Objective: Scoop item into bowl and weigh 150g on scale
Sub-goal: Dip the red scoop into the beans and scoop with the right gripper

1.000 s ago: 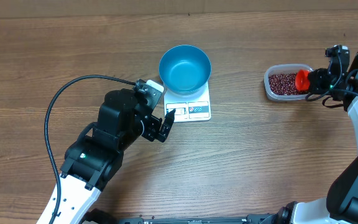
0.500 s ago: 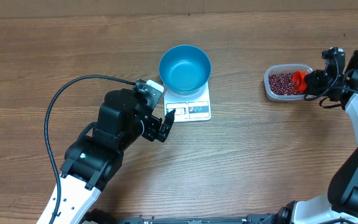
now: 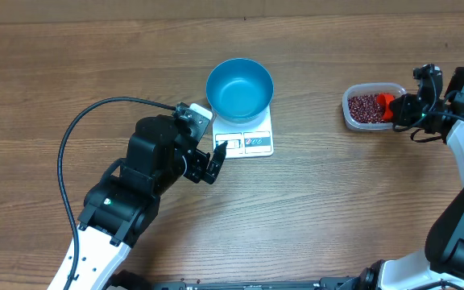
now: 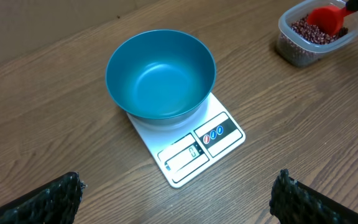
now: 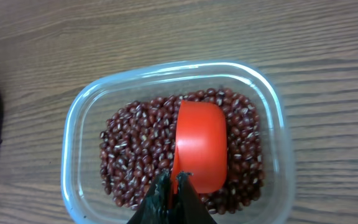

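- Seen near the middle from overhead: left fingers (image 3: 214, 161) spread fully apart, with nothing between them, above the counter (image 3: 312, 209). One tip right at the display edge of the scale (image 3: 252, 138).
- In the left wrist view, only the two dark tips at the bottom corners, wide apart, pointing toward the scale.
- On the white face of the scale: a display window and, beside it, a small panel with round red and blue marks. Printing there too small to read.
- Standing on the scale end away from the display: the bowl (image 3: 239, 87), bright blue, upright, wider than the scale, showing only its bare inside.
- Well apart to the right, on the counter: a clear plastic tub (image 3: 351, 117) with rounded corners, holding the item (image 3: 363, 109), a loose pile of small dark red beans covering its bottom.
- Resting on the beans, toward the right side of the tub: the red head of the scoop (image 3: 387, 102).
- At far right: right fingers (image 3: 403, 109) closed tight on the scoop handle, just at the right rim of the tub.
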{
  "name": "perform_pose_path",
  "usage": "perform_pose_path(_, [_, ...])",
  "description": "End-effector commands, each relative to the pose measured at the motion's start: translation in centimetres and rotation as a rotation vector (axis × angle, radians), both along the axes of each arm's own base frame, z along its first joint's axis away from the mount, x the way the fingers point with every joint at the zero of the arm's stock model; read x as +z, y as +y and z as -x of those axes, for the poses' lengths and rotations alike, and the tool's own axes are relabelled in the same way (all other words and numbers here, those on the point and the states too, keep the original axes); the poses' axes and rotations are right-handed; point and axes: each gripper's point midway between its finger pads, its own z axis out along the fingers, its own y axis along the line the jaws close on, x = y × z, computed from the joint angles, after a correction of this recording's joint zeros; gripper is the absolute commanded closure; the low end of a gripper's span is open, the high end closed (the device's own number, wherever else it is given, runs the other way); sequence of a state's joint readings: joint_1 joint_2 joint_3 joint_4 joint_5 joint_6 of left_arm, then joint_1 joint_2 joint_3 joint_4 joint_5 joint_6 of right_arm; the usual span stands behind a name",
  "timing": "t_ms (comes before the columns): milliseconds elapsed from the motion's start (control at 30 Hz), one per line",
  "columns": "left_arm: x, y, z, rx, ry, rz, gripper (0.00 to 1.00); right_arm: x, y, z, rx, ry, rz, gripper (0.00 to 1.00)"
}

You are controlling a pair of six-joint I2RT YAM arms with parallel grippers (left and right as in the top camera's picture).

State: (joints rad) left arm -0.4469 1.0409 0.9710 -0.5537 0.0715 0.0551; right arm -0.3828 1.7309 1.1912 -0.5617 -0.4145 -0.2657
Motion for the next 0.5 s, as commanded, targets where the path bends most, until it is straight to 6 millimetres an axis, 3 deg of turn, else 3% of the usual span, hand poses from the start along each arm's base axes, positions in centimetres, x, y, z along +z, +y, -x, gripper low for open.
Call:
perform_pose_path(0, [1.0, -0.1, -0.2, 0.002, -0.014, 0.020, 0.00, -0.8, 1.3, 0.0, 0.036, 0.028, -0.021, 0.96])
perform_pose_path(467, [-0.3, -0.1, -0.1, 0.002, 0.032, -0.002, 0.01, -1.6, 2.4, 0.6, 0.051, 0.073, -0.044, 0.96])
